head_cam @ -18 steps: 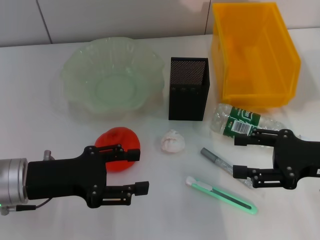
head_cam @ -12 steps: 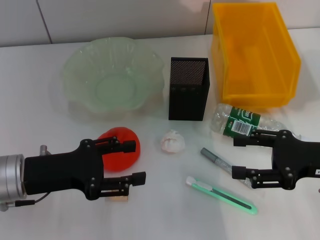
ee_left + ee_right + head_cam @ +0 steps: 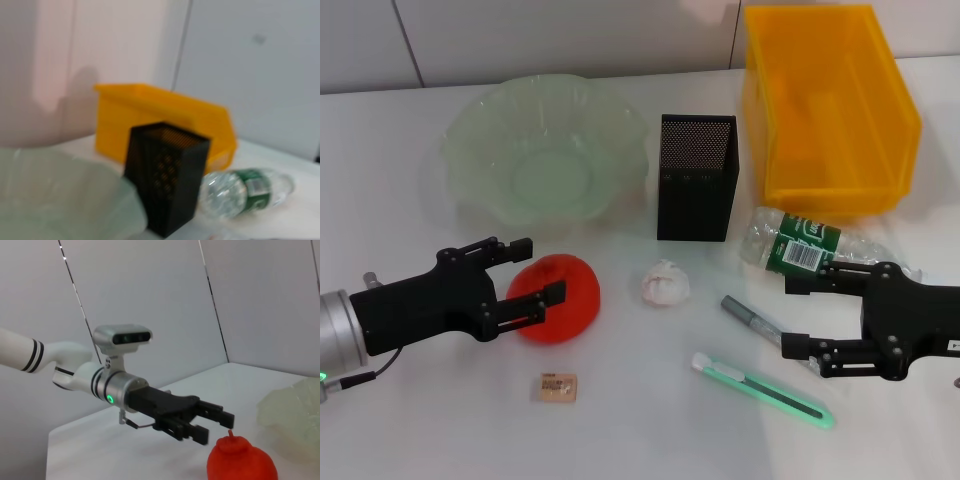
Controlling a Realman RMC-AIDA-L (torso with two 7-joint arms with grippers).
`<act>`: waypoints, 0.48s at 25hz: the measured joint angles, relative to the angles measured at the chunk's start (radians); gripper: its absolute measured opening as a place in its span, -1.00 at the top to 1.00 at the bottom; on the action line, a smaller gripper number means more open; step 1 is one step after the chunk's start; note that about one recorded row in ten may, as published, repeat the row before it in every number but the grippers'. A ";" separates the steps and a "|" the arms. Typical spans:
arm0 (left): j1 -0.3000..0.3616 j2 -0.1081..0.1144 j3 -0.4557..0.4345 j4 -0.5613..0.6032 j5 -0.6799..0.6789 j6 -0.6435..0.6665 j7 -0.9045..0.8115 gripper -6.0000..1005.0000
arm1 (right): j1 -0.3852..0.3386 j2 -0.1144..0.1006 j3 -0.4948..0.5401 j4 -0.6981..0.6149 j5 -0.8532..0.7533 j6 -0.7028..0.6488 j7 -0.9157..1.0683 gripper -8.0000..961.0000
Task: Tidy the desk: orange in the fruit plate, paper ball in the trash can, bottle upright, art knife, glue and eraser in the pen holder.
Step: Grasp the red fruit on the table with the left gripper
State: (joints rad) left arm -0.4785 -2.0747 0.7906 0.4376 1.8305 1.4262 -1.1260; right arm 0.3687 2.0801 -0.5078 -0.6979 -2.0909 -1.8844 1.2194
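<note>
The orange [image 3: 575, 305] lies on the table in front of the green fruit plate [image 3: 470, 150]. My left gripper [image 3: 541, 267] is open at the orange's left side, one finger over its top edge; it also shows in the right wrist view [image 3: 216, 426] beside the orange [image 3: 242, 462]. A small tan eraser [image 3: 554, 387] lies near the front. The paper ball [image 3: 665, 281] sits mid-table. The bottle [image 3: 805, 243] lies on its side. My right gripper [image 3: 792, 315] is open just in front of the bottle, beside the grey glue stick [image 3: 752, 320]. The green art knife [image 3: 760, 390] lies in front. The black mesh pen holder [image 3: 695, 177] stands upright.
The yellow bin [image 3: 825, 105] stands at the back right, behind the bottle. The left wrist view shows the pen holder [image 3: 167, 185], the bin [image 3: 150, 115], the bottle [image 3: 240, 190] and the plate's rim [image 3: 60, 200].
My left gripper has moved back and to the left, from in front of the orange to its left side, uncovering the eraser. The right gripper has barely moved.
</note>
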 joint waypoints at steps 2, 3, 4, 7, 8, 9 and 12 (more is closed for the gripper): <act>-0.003 0.000 0.001 -0.012 0.000 -0.021 0.008 -0.53 | 0.000 0.000 -0.001 0.001 0.000 0.000 0.000 -0.61; -0.005 0.000 0.002 -0.022 0.000 -0.033 0.014 -0.53 | 0.001 0.000 -0.001 0.001 0.000 0.001 0.000 -0.61; -0.005 0.000 0.002 -0.022 0.000 -0.033 0.014 -0.53 | 0.001 0.000 -0.001 0.001 0.000 0.001 0.000 -0.61; -0.014 0.000 0.003 -0.055 0.000 -0.068 0.038 -0.48 | 0.001 0.000 -0.003 0.002 0.000 0.002 0.000 -0.61; -0.014 0.000 0.003 -0.055 0.000 -0.068 0.038 -0.46 | 0.001 0.000 -0.003 0.002 0.000 0.002 0.000 -0.61; -0.016 0.000 0.004 -0.060 0.001 -0.075 0.039 -0.44 | 0.001 0.000 -0.003 0.002 0.000 0.002 0.000 -0.62; -0.029 0.001 0.004 -0.083 0.004 -0.110 0.040 -0.38 | 0.001 0.000 -0.003 0.002 0.000 0.004 0.000 -0.62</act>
State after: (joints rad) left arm -0.5076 -2.0742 0.7950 0.3541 1.8340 1.3160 -1.0860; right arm 0.3697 2.0801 -0.5108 -0.6964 -2.0909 -1.8806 1.2194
